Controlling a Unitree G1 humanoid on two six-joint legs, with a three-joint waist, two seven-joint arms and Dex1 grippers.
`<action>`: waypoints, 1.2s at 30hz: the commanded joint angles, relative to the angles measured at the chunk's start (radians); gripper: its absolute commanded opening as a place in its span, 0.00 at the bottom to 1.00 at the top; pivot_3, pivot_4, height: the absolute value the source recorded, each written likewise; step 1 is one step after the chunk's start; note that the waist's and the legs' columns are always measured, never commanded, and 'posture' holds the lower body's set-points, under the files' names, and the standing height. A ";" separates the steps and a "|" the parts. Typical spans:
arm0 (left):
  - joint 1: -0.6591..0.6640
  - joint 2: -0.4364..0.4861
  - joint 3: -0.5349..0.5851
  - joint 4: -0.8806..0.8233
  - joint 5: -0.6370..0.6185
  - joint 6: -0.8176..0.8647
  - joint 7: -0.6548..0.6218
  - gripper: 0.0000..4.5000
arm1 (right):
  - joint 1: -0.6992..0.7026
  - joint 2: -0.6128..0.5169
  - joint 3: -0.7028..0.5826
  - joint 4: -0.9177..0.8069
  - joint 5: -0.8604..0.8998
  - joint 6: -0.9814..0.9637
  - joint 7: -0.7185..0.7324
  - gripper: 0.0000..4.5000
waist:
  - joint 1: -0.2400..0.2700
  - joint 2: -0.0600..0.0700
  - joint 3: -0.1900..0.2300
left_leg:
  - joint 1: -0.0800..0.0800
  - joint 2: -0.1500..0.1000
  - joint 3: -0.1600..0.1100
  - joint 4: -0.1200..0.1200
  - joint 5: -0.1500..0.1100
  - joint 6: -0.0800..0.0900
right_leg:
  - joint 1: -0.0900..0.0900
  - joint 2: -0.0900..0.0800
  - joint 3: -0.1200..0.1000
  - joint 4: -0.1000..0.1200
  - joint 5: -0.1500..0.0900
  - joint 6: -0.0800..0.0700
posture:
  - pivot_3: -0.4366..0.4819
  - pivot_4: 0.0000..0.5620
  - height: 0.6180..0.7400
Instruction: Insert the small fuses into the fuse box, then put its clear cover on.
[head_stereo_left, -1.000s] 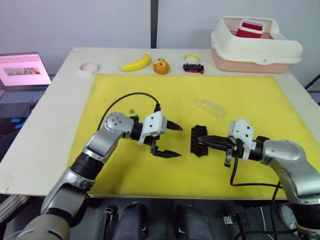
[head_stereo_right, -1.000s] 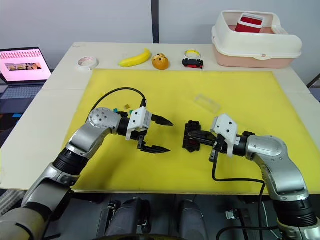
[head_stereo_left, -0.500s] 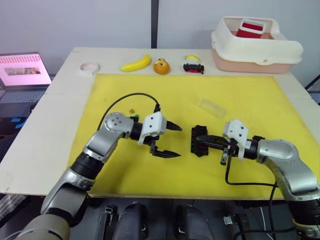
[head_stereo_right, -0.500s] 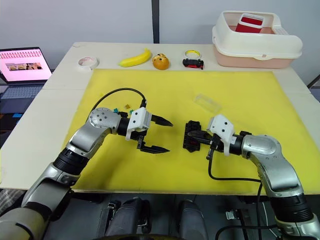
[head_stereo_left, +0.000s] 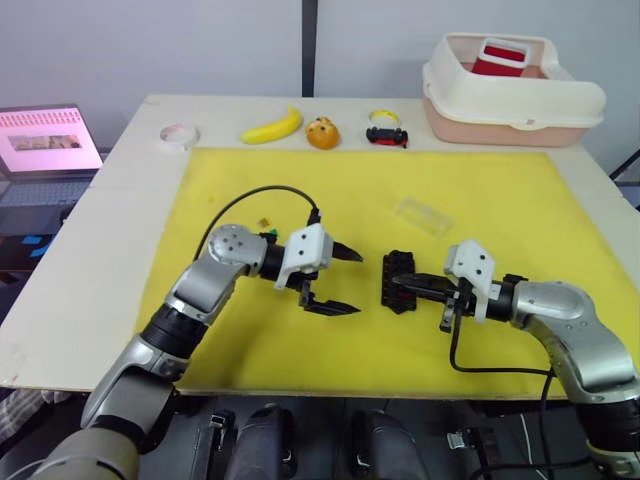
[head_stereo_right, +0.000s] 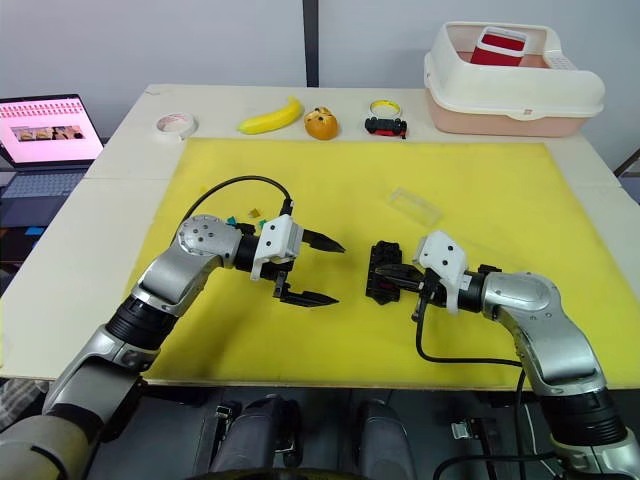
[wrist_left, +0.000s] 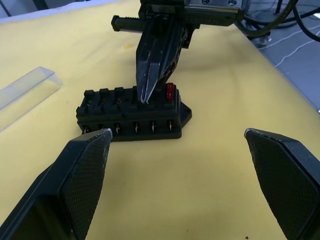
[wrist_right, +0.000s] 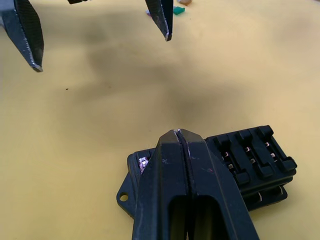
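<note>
Directly beneath the closed tips of the right gripper (wrist_left: 146, 95) sits the small black rectangular ribbed plastic fuse box (wrist_left: 132, 116), resting on the yellow mat (head_stereo_left: 500, 200) that covers the table (head_stereo_left: 120, 190). The two black fingers of this gripper are seen pressed together to a single point, and that point is set down on the top of the box, just beside a tiny red fuse (wrist_left: 170, 90) standing in an end slot; whether anything is pinched between the fingers cannot be told. The long axis of the box is laid across the line of the right gripper, so that its rows of slots run sideways to the fingers. The left gripper (head_stereo_left: 338, 281) is held wide, with nothing in it, near the box on the side opposite the right gripper and facing it, but apart from it. The right arm is judged the nearer and the better placed for pressing at a slot. A few small coloured plastic fuses (wrist_right: 178, 9), green among them, are lying on the mat behind the left gripper, well apart from the box. The clear rectangular plastic cover (head_stereo_left: 423, 215) is lying on the mat beyond the box, not yet fitted.
</note>
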 joint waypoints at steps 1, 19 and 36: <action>-0.026 0.000 0.026 -0.013 0.000 -0.023 -0.004 1.00 | 0.008 -0.014 -0.003 -0.016 -0.001 0.005 -0.005 0.00 | 0.000 0.000 0.000 | 0.000 0.000 0.000 0.000 0.000 0.000 | 0.000 0.000 0.000 0.000 0.000 0.000 | 0.48 0.27 1.00; -0.027 -0.011 0.026 0.004 0.006 -0.040 0.001 1.00 | -0.010 -0.014 -0.032 -0.069 0.110 0.134 -0.045 0.00 | 0.000 0.000 0.000 | 0.000 0.000 0.000 0.000 -0.001 0.002 | 0.000 0.000 0.000 0.000 0.000 0.000 | 0.48 0.27 1.00; -0.020 -0.004 0.025 0.003 0.011 -0.048 0.012 1.00 | 0.073 -0.036 -0.012 -0.100 0.074 0.133 -0.070 0.00 | 0.000 -0.001 -0.001 | 0.000 0.000 0.000 0.000 -0.001 0.002 | 0.001 0.000 0.000 0.000 0.000 0.000 | 0.48 0.27 1.00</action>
